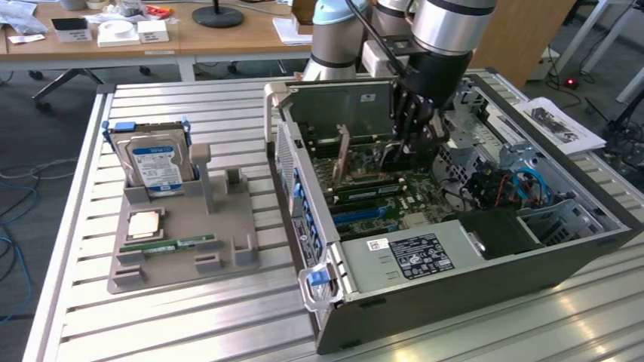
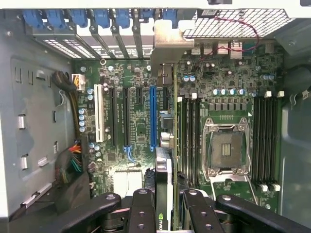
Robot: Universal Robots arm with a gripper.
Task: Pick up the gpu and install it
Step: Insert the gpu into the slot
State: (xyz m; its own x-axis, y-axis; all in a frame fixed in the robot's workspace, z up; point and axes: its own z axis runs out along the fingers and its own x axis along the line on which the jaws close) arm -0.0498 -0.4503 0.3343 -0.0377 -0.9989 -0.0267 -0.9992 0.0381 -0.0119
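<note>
The gpu (image 2: 164,170) shows edge-on as a green card with a black cooler face, and its silver end bracket (image 2: 167,46) reaches toward the blue-latched rear slot openings. My gripper (image 2: 165,213) is shut on the card's near end, with black fingers (image 2: 141,211) on either side. The card hangs upright over the motherboard, just beside the long blue expansion slot (image 2: 153,116). I cannot tell whether its edge touches a slot. In the exterior view my gripper (image 1: 411,139) reaches down into the open computer case (image 1: 563,249), and the arm hides most of the card.
The empty processor socket (image 2: 226,150) and memory slots (image 2: 265,141) lie beside the card. A cable bundle (image 2: 73,160) sits by the case wall. On the table at the exterior view's left, a grey tray (image 1: 237,226) holds a hard drive (image 1: 156,162), a memory stick (image 1: 166,245) and a chip (image 1: 146,224).
</note>
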